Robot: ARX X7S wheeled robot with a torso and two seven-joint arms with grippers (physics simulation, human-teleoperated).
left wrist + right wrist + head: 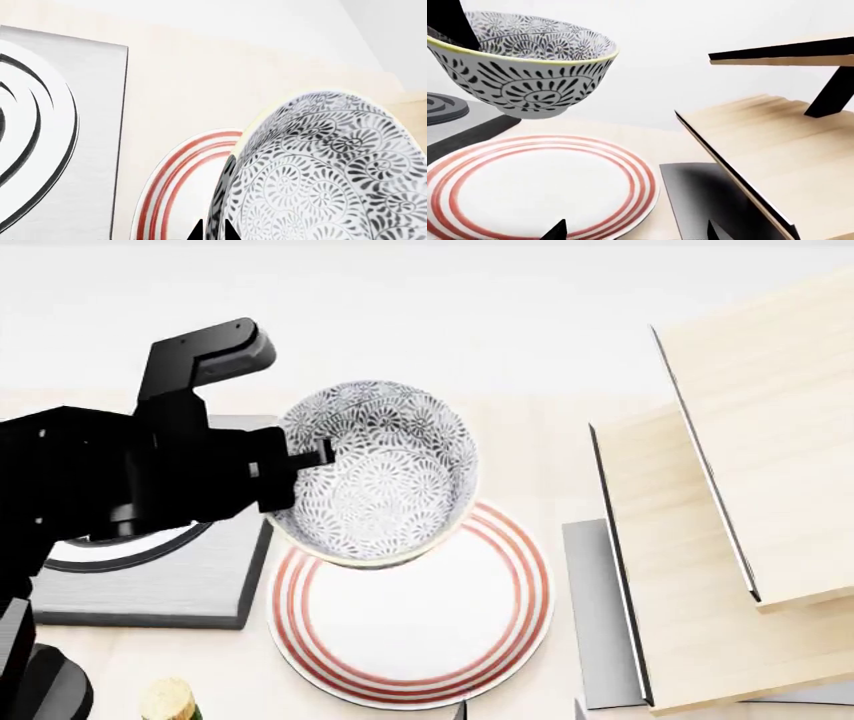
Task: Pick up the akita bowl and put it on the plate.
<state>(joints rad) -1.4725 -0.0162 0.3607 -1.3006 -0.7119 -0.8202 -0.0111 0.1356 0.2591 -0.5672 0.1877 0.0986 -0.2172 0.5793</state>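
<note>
Patterned akita bowl, clenched at its rim by the left hand, hangs above the plate; lowering remains.

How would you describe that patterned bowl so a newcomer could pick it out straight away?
Start at the pale wooden table and find the big white plate with red rings near its middle. Held in the air just above the plate's far edge, pinched at its rim by the black left gripper, is the bowl. It is the only deep dish, covered inside and out with grey-black swirling flowers.
</note>
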